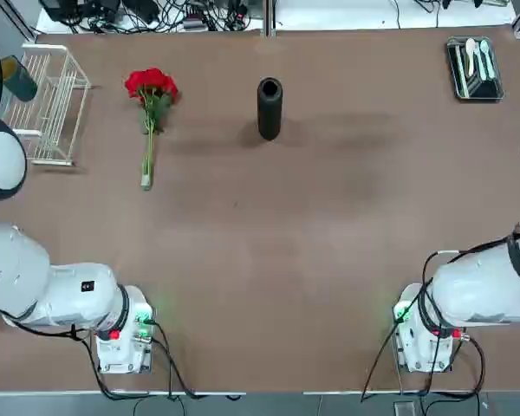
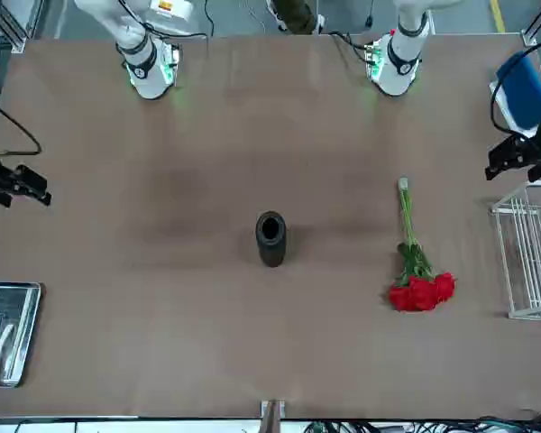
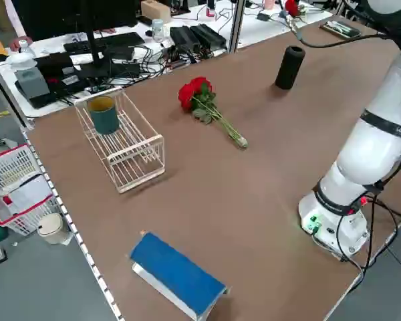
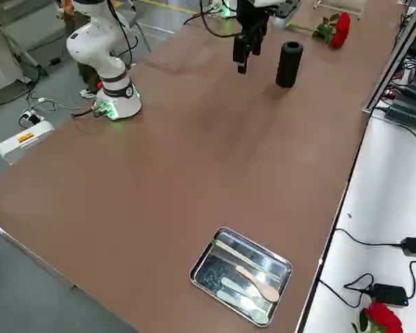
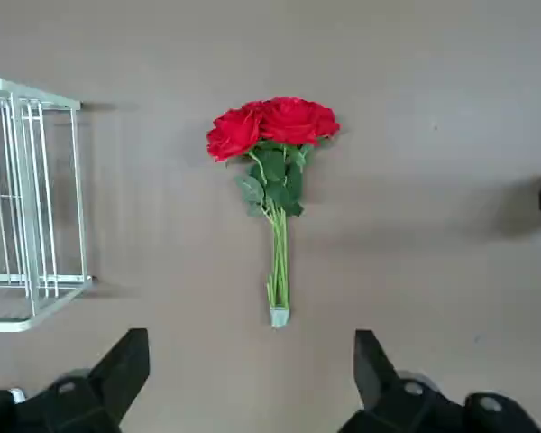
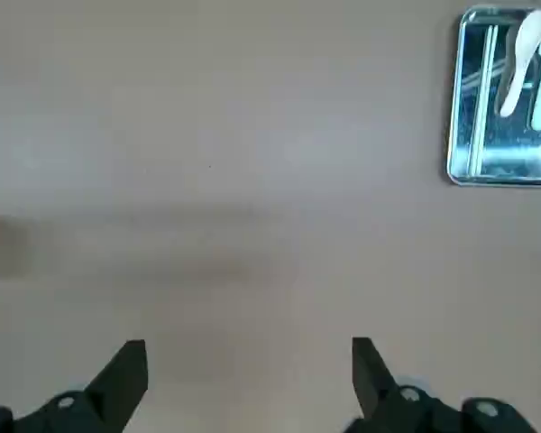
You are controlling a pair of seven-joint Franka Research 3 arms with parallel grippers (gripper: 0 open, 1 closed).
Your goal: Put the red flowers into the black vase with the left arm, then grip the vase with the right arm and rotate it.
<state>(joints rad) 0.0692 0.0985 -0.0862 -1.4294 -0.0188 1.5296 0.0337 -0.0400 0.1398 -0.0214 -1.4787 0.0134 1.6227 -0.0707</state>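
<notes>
Reaching out over the table (image 1: pixel 260 347) at its left side, the left arm (image 1: pixel 52 286) rises from its base and bends outward, its gripper (image 5: pixel 252 379) raised with the two fingers spread and nothing between them. The right arm (image 1: pixel 477 290) leans out to the robot's right, and the right gripper (image 6: pixel 251 383) also hangs above the table, fingers wide apart and holding nothing.

The top view cuts off both grippers; the front view catches them at its side edges, and the wrist views show their spread fingers. Only the left side and front views show the blue-topped object (image 3: pixel 177 274) near the left edge of the table.

Next in size, the white wire rack (image 1: pixel 50 104) stands on the left; the top and left side views reveal a dark green cup (image 3: pixel 103 115) in it. The red flowers (image 1: pixel 150 104) lie flat between rack and vase, blooms away from the robot. The black vase (image 1: pixel 269 108) stands upright, apart from them. The metal tray (image 1: pixel 474 69) lies at the far right, with light-coloured cutlery (image 1: pixel 484 59) in it.
</notes>
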